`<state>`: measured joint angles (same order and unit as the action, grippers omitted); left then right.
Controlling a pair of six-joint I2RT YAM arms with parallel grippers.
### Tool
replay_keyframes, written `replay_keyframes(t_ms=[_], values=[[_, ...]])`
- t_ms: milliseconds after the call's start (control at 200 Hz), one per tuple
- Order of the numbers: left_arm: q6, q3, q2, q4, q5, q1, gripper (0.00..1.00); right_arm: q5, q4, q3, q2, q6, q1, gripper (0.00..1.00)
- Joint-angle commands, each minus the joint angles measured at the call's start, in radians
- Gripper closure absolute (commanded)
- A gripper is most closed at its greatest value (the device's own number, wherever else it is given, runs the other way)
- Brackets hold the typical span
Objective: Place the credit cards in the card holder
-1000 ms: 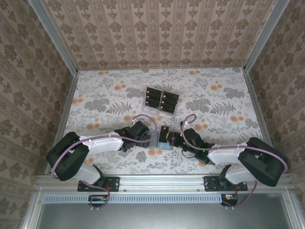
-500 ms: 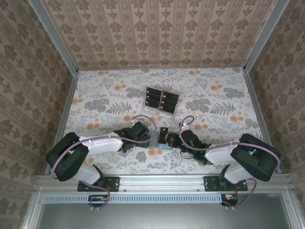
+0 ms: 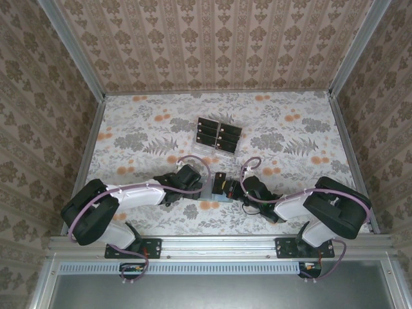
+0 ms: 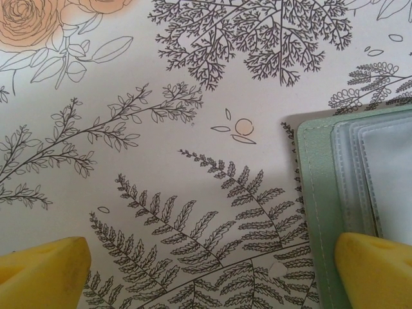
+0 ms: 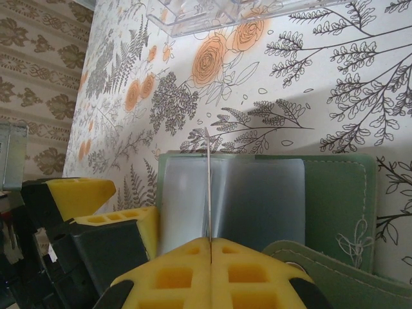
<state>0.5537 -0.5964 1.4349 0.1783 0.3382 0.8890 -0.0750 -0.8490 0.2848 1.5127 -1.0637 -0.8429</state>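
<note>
Card holder (image 3: 213, 193) lay open between your grippers, 6 o'clock of clear rack (image 3: 218, 135). Right gripper (image 5: 210, 243), at holder's 3 o'clock, pinched one credit card (image 5: 208, 187) on edge over clear sleeve (image 5: 257, 193). Left gripper (image 4: 209, 273) spread, one pad (image 4: 376, 270) over holder's edge. Card thin, stiff, probably slick: hold short end. Holder soft, light, likely to slide.

Left arm (image 3: 132, 192): stretched low over the table, reaching inward toward centre.
Left gripper (image 4: 206, 273): yellow fingertips spread wide apart.
Right arm (image 3: 296, 205): low, forearm angled inward, wrist facing the left one.
Right gripper (image 5: 210, 254): yellow pads pressed together, pinching a credit card (image 5: 208, 187) seen edge-on.
</note>
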Motion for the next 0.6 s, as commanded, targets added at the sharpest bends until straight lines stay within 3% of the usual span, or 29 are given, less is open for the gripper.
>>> replay_keyframes(t_ms=[0, 595], values=[[0.015, 0.021, -0.013, 0.037, 0.01, 0.004, 0.0, 0.003, -0.063, -0.019, 0.018, -0.029, -0.012, 1.0], [-0.018, -0.03, -0.11, 0.087, -0.002, 0.004, 0.0, -0.062, 0.14, -0.055, -0.209, 0.011, -0.012, 1.0]])
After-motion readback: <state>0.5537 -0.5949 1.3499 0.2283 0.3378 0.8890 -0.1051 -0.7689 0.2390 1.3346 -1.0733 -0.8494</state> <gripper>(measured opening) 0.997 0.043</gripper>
